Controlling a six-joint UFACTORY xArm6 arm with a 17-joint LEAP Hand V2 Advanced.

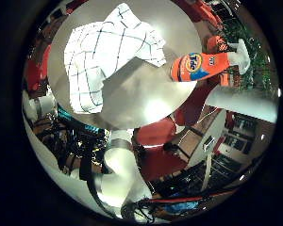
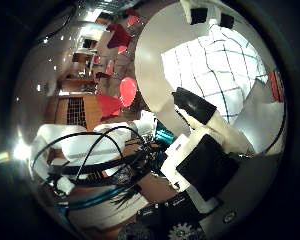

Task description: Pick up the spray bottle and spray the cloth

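Observation:
An orange spray bottle with a white spray head sits on a round pale table, near its rim. A white cloth with dark checks lies spread on the table beside the bottle, a short way away from it. The right thumb side palm view shows the same cloth on the table. My hand is above the table, away from both; its white and black fingers reach out relaxed and hold nothing. No finger shows in the right little finger side palm view.
Red chairs stand around the table; more red chairs and tables lie further off in the room. The table rim runs close beside the cloth.

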